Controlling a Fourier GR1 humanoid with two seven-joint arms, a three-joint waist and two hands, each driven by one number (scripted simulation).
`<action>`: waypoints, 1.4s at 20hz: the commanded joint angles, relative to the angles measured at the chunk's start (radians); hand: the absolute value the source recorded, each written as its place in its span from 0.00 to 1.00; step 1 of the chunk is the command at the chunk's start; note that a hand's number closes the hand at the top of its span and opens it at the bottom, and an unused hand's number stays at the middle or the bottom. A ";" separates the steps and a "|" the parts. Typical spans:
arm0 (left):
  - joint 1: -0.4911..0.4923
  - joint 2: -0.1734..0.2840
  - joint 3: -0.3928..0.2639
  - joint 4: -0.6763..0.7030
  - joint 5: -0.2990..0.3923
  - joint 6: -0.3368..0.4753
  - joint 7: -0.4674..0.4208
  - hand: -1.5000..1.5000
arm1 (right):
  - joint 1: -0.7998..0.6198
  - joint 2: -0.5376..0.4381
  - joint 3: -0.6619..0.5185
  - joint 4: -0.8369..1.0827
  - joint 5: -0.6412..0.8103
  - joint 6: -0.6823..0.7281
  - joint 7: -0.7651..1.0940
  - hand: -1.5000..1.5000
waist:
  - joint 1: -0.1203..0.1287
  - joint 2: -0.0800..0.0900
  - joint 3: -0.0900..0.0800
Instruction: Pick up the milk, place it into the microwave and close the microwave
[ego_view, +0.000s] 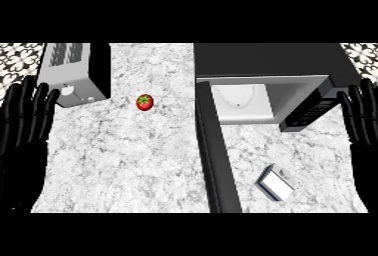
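Ideally, I curl my right hand (360, 120), now spread like the left hand (26, 117), round the milk carton (276, 183) lying near the worktop's (133, 160) front edge.

A kitchen: marble counter (133, 160) bearing an open microwave (266, 65), toaster (74, 72) and tomato (145, 102).

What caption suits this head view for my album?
Open black hands flank a marble counter: white milk carton lying before the open-doored microwave, red tomato nearby.
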 joint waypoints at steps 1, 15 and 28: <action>0.049 -0.039 -0.076 -0.078 -0.068 0.027 0.020 0.00 | 0.033 -0.039 -0.034 -0.070 -0.079 0.071 0.027 0.00 | 0.023 0.012 -0.002; 0.468 -0.083 -0.188 -0.333 0.104 -0.008 0.047 0.00 | 0.382 -0.182 -0.079 -0.088 -0.414 0.587 -0.194 0.00 | 0.027 0.009 -0.002; 0.766 -0.029 -0.133 -0.505 0.211 -0.144 -0.064 0.00 | 0.302 -0.083 -0.061 0.070 -0.171 0.523 -0.189 0.00 | 0.047 0.010 -0.002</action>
